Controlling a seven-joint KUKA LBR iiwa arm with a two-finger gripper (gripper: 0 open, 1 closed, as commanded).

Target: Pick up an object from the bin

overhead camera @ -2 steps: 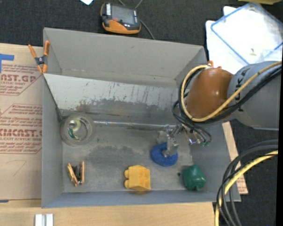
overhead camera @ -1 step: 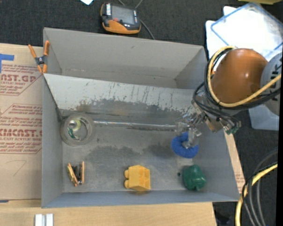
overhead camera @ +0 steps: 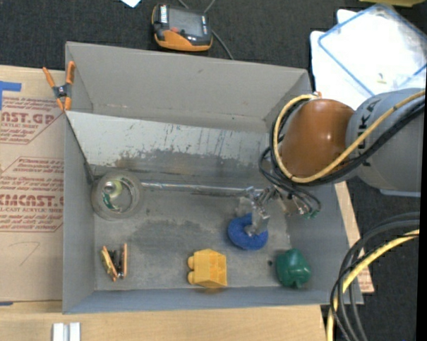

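Nearest, along the grey bin's (overhead camera: pixel 158 298) front wall, lie a brown clothespin (overhead camera: pixel 114 261), a yellow toy block (overhead camera: pixel 208 268) and a green lumpy toy (overhead camera: pixel 292 268). Just behind, right of centre, my jaws are down at a blue round piece (overhead camera: pixel 247 236); I cannot tell how wide they stand. Farther left sits a clear cup (overhead camera: pixel 115 196).

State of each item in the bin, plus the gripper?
gripper: down in the bin, right over the blue round piece.
blue round piece: on the floor, right of centre, under the gripper.
yellow block: resting on the floor, free.
green lump: floor, right corner, apart from the gripper.
clear cup: at the left wall; upright or tipped, cannot tell.
brown clip: lying flat, left corner.
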